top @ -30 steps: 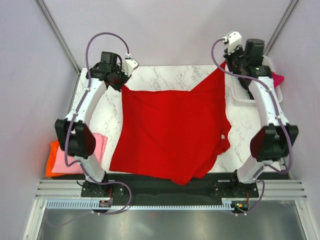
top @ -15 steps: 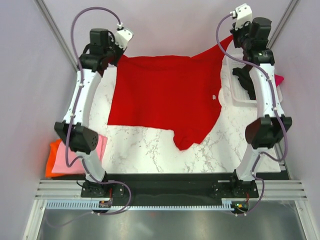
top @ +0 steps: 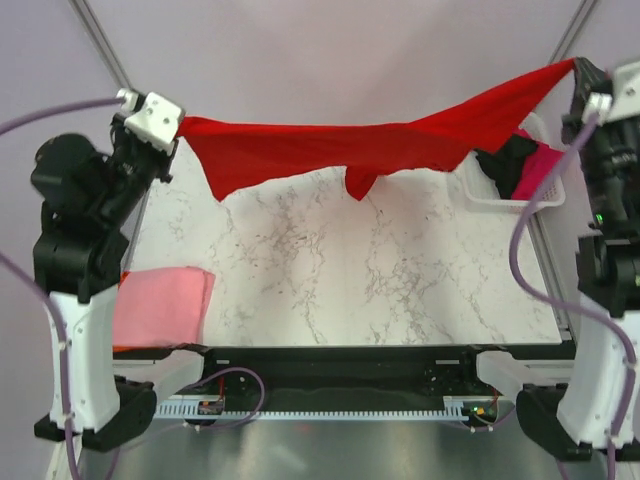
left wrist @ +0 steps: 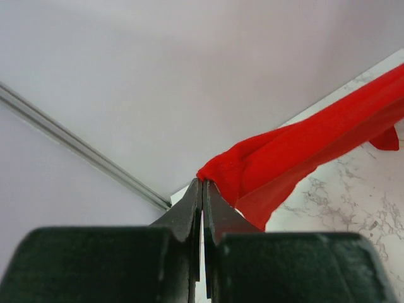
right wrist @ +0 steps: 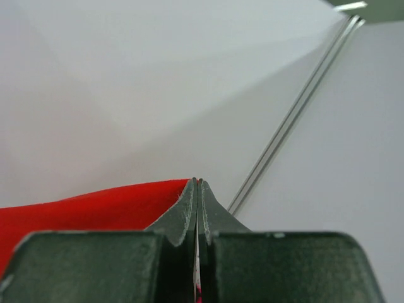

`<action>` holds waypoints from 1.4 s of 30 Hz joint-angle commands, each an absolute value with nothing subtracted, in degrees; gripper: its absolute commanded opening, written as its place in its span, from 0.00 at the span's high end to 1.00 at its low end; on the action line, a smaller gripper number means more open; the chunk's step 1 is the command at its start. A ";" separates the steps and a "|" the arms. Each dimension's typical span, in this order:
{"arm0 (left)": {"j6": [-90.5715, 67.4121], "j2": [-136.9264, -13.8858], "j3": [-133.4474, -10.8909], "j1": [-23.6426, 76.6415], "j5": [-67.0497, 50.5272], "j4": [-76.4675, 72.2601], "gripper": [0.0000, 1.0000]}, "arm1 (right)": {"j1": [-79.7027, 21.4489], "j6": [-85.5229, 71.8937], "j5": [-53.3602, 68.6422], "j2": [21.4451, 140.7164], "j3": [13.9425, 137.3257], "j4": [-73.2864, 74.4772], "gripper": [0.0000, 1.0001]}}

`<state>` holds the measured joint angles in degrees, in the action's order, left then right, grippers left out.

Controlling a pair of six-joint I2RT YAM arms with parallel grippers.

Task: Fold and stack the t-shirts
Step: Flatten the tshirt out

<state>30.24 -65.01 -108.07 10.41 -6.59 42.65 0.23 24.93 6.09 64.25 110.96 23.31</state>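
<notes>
The bright red t-shirt hangs stretched in the air across the far side of the table, held at both ends. My left gripper is shut on its left corner, seen as bunched red cloth at the fingertips in the left wrist view. My right gripper is shut on its right corner, high at the far right; red cloth runs left from the fingertips in the right wrist view. A folded light pink t-shirt lies on an orange one at the table's left edge.
A white lattice basket at the far right holds black and magenta cloth. The marble table top lies under the hanging shirt. Purple walls and metal frame posts surround the table.
Both arms have risen high and spread apart, lifting the red t-shirt off the table. It was already held up by its corners a second ago and now hangs stretched in the air.
</notes>
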 commanded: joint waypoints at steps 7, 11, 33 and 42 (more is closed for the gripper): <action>29.71 -47.29 -102.48 9.93 -6.85 42.71 0.98 | 0.44 28.82 3.96 48.79 113.37 31.55 1.00; 30.67 -47.46 -107.48 9.67 -6.50 42.36 0.98 | 0.44 31.72 1.32 49.04 118.46 30.85 1.00; 35.77 -67.49 -89.31 9.58 -14.23 41.05 0.98 | -2.72 35.51 9.40 69.07 93.98 19.08 1.00; 36.39 -88.49 -82.52 9.93 -10.11 34.72 0.98 | -5.19 37.27 2.91 87.87 81.56 12.04 1.00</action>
